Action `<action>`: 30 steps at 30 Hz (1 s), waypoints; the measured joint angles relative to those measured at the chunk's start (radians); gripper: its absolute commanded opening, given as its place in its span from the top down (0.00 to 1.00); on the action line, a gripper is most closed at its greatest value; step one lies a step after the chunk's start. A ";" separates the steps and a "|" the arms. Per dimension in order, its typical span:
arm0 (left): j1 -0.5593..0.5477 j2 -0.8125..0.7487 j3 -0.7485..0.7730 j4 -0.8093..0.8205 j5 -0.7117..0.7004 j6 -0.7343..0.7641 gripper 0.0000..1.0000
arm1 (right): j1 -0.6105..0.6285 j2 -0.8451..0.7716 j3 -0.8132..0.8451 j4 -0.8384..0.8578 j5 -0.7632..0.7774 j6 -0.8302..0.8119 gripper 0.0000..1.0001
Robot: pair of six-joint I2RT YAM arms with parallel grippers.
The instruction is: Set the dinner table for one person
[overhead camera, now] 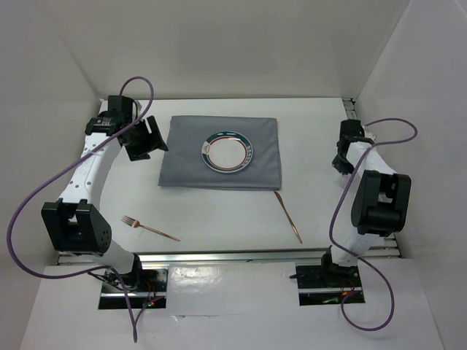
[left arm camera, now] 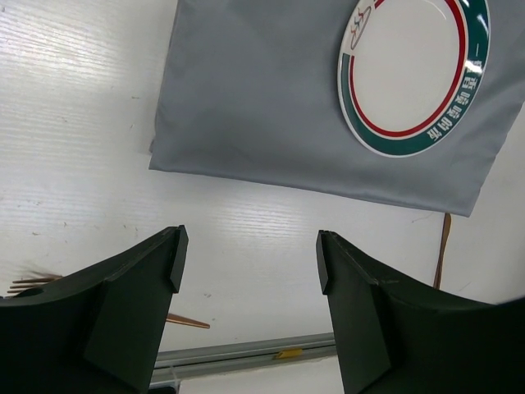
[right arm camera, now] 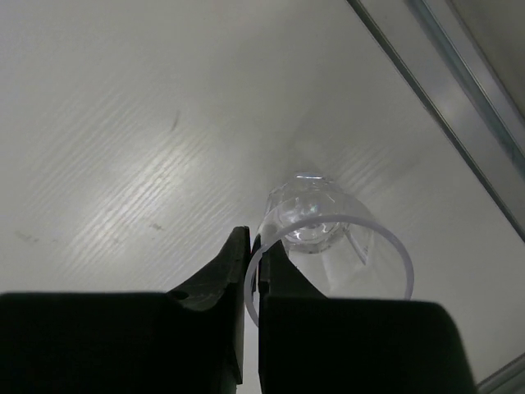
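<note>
Right fingers (right arm camera: 220,283) pinching clear glass (right arm camera: 318,220) rim, dinner table (right arm camera: 123,123) beneath

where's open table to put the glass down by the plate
Bare table right of the grey cloth, above the knife. Also the strip between cloth and fork. Left of the cloth, the left gripper crowds. The right gripper holds the glass.

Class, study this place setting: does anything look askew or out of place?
Yes. The fork lies slanted on the bare dinner table, off the grey cloth. The other copper utensil lies diagonal off the cloth's near-right corner. Neither lines up beside the plate. The glass is in the right gripper, not yet placed.
</note>
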 measured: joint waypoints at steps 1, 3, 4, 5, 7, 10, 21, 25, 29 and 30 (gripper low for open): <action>0.000 0.000 -0.004 0.003 0.000 -0.002 0.19 | 0.013 -0.010 0.008 -0.006 0.002 -0.002 1.00; 0.000 0.000 -0.018 0.015 0.000 -0.007 0.19 | 0.062 -0.023 0.051 -0.026 0.011 -0.014 1.00; 0.000 0.000 -0.027 0.020 0.001 -0.015 0.19 | 0.093 -0.024 0.080 -0.031 0.012 -0.022 1.00; 0.000 0.000 -0.035 0.023 0.001 -0.018 0.19 | 0.129 -0.025 0.113 -0.034 0.009 -0.030 1.00; 0.000 0.000 -0.043 0.022 0.001 -0.021 0.19 | 0.203 -0.022 0.191 -0.036 -0.008 -0.048 1.00; -0.001 0.000 -0.048 0.028 0.002 -0.021 0.19 | 0.312 0.033 0.367 -0.041 -0.043 -0.072 1.00; -0.010 0.000 -0.099 0.072 0.015 -0.016 0.19 | 0.532 0.575 1.033 -0.099 -0.035 -0.130 1.00; -0.010 0.001 -0.128 0.085 0.027 -0.015 0.19 | 0.547 0.674 1.071 -0.109 -0.029 -0.134 1.00; -0.010 0.004 -0.135 0.098 0.034 -0.013 0.19 | 0.547 0.734 1.109 -0.117 -0.027 -0.135 1.00; -0.010 0.006 -0.137 0.100 0.035 -0.012 0.19 | 0.547 0.743 1.115 -0.116 -0.028 -0.135 1.00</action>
